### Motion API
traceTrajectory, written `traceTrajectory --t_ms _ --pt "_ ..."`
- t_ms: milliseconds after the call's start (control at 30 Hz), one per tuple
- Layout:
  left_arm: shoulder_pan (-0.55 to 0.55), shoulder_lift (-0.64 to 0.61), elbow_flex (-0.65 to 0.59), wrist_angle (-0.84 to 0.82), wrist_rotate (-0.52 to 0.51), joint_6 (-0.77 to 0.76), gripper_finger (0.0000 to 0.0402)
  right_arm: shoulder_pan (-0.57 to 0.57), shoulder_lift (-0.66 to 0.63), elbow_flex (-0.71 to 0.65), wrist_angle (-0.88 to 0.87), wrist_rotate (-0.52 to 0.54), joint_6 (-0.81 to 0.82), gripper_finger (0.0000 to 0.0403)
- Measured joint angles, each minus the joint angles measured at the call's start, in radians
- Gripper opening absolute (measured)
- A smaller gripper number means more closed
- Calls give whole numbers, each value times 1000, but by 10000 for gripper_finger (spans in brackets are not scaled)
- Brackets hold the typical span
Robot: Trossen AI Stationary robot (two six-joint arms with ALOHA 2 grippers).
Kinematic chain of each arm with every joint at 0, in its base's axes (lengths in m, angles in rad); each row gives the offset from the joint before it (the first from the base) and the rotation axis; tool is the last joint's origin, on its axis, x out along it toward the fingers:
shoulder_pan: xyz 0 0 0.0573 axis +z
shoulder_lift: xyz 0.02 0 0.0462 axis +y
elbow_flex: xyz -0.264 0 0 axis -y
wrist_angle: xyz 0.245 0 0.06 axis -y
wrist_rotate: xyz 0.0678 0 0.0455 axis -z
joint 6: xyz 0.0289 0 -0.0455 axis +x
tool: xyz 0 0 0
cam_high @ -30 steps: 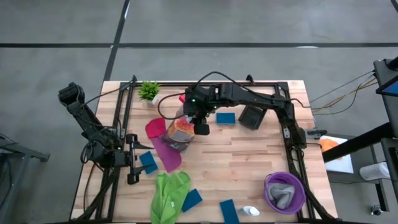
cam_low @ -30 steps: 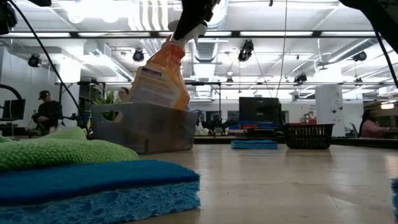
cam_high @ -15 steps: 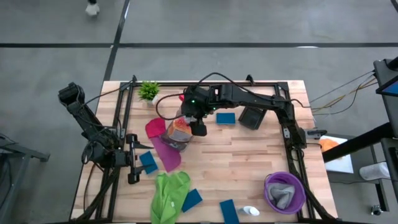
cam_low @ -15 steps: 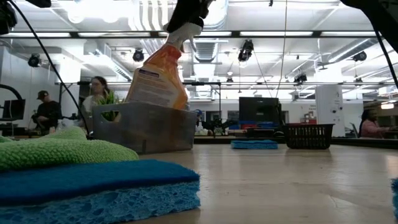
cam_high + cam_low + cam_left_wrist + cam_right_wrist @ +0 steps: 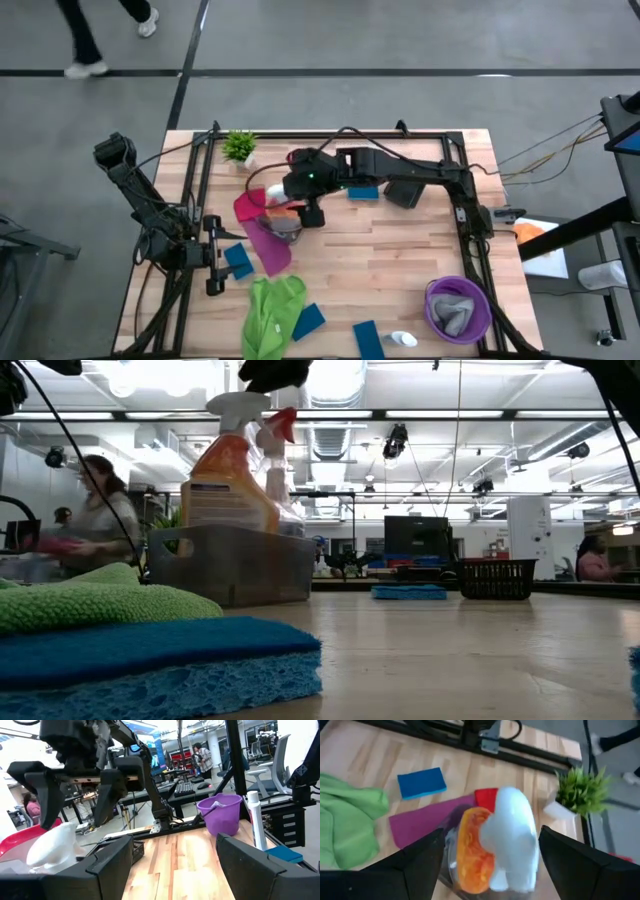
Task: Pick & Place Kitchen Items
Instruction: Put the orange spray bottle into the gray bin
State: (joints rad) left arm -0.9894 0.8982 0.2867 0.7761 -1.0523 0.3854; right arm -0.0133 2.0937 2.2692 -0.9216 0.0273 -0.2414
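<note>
Beneath the spread right end effector (image 5: 311, 212), orange spray bottle (image 5: 226, 478) among magenta cloth (image 5: 266, 245) and potted plant (image 5: 239, 146).

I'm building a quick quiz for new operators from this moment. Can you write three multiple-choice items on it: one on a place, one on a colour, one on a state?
1. Where does the orange spray bottle stand?
A. in the clear bin
B. in the purple bucket
C. on the green cloth

2. What colour is the cloth inside the purple bucket?
A. magenta
B. grey
C. red

3. How is the right pincer?
A. shut on the spray bottle
B. shut on a sponge
C. open above the spray bottle

Key: 1 A, the low view shows the bottle upright inside the bin. 2 B, a grey cloth lies in the bucket. 3 C, the right wrist view shows its fingers spread either side of the white trigger.
</note>
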Motion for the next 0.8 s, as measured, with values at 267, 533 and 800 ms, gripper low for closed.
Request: traceTrajectory --t_ms 267,533,800 --pt "0 0 0 -15 -3 -15 282 105 0 -15 122 -1 -91 278" --pt "0 0 0 -48 -3 -68 282 195 1 -189 298 -16 -121 93" --pt "-5 0 0 -101 -3 -174 282 209 0 -475 699 -129 -49 19"
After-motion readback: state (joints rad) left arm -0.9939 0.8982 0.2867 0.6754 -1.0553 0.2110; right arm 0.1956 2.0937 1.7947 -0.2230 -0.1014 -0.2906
